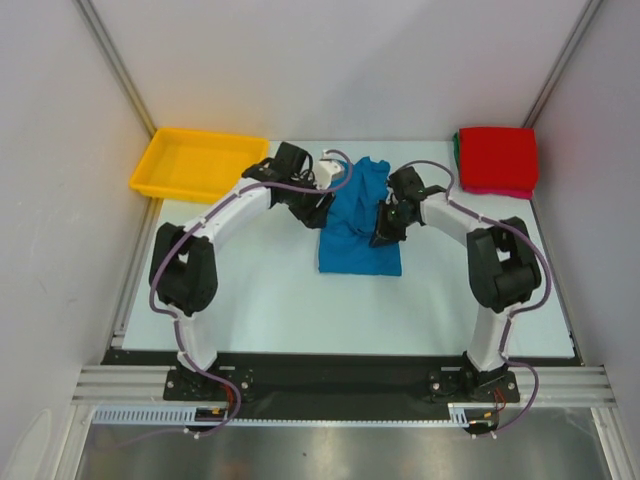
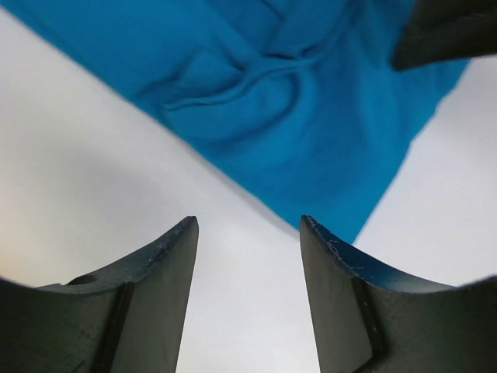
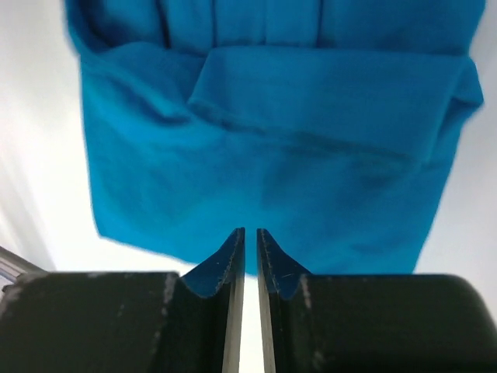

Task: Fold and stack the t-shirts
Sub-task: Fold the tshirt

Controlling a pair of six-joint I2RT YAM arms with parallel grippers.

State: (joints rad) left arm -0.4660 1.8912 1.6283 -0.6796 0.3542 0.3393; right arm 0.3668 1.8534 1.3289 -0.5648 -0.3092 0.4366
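Observation:
The bright blue t-shirt (image 1: 360, 220) lies partly folded on the white table, between the two arms. My left gripper (image 1: 322, 212) is open and empty at the shirt's left edge. In the left wrist view (image 2: 248, 225) its fingers hover over bare table, with the blue shirt (image 2: 295, 101) just beyond them. My right gripper (image 1: 383, 238) is at the shirt's right side, shut but for a thin slit, with nothing in it. In the right wrist view (image 3: 250, 233) it hangs above the blue shirt (image 3: 295, 155). A folded red t-shirt (image 1: 497, 155) tops a stack at the back right, with thin green and pink edges showing beneath.
A yellow plastic tray (image 1: 198, 163) sits at the back left corner. Grey walls close in the table on three sides. The right arm's dark gripper (image 2: 446, 31) shows at the top right of the left wrist view.

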